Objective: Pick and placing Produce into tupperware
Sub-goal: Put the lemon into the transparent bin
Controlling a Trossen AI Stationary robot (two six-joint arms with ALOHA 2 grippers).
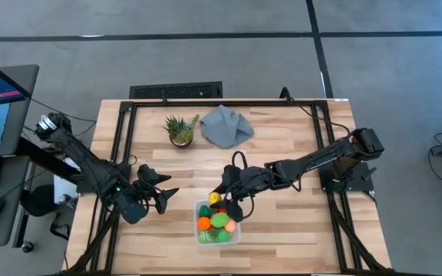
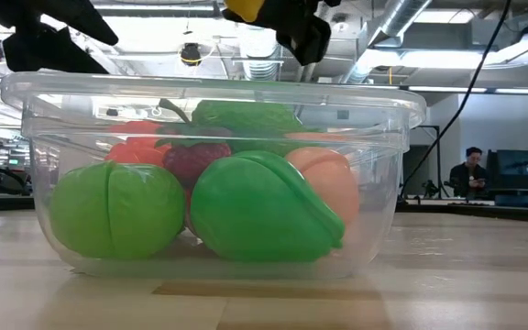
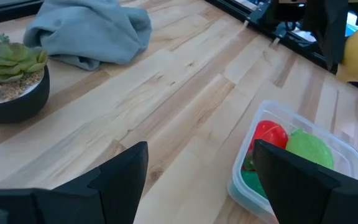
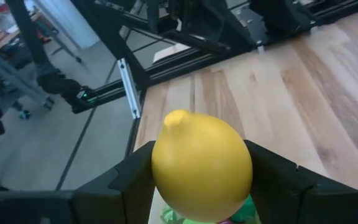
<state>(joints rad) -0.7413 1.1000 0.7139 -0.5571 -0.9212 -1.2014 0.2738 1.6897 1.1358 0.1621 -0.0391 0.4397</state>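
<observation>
Holding yellow lemon [image 4: 202, 167] w/ right gripper [image 4: 202, 186] above tupperware [image 1: 218, 234].

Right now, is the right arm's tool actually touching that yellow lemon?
Touching. The right wrist view shows the right tool with a finger pressed against each side of the lemon.

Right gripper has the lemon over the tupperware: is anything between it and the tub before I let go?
Nothing visible blocks it. The right gripper holds the lemon between its fingers above the tub's far rim. The tub has no lid; the produce already inside fills much of it, so the lemon would land on top. The left gripper stands open, off to the side.
</observation>
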